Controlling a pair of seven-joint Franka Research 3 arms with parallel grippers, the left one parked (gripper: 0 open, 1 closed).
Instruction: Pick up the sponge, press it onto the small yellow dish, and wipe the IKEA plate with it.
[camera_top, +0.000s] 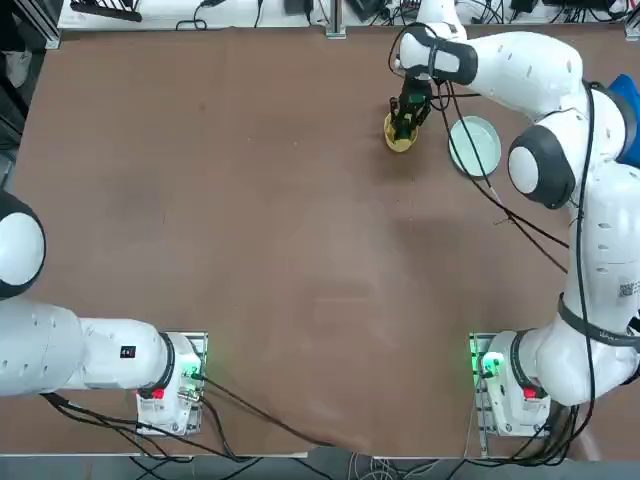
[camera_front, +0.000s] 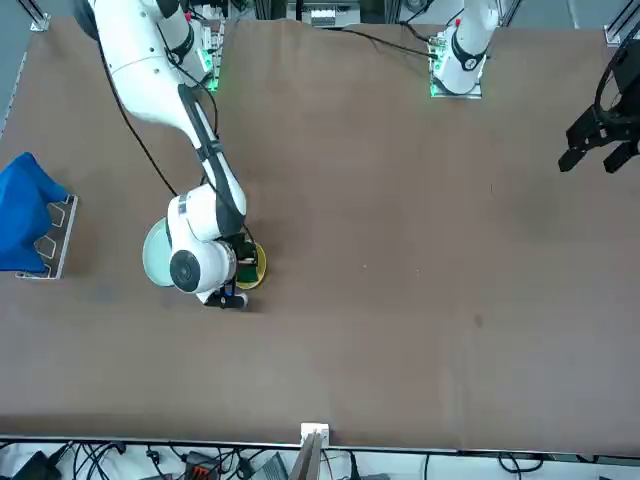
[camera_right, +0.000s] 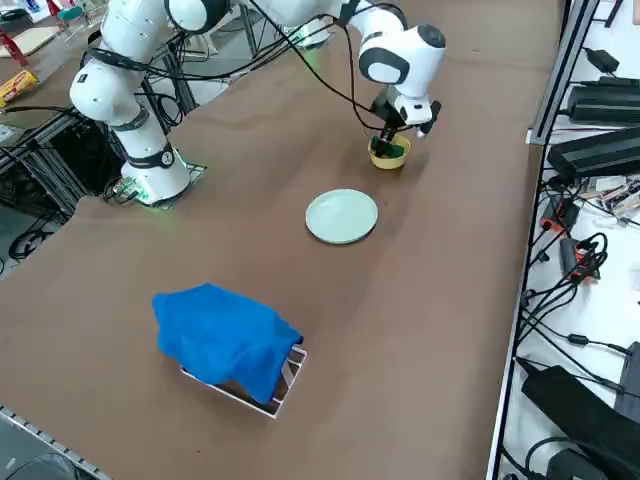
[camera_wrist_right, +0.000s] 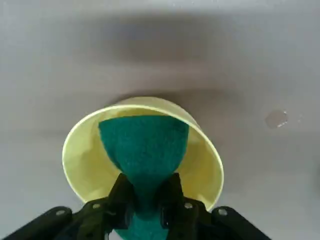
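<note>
Near the brown table's far edge, the right gripper is pinching the green-topped rectangular foam sponge (squeezed narrow) into the small round yellow dish, risking tipping it.

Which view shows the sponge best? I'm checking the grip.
The right wrist view: the sponge shows in its lower middle, pinched by the right claw inside the small yellow dish. Other views show only a green speck.

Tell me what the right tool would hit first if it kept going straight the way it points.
The right tool, shut on the sponge, points down into the small yellow dish. The sponge would likely press the dish's inner bottom first; depth is unclear.
</note>
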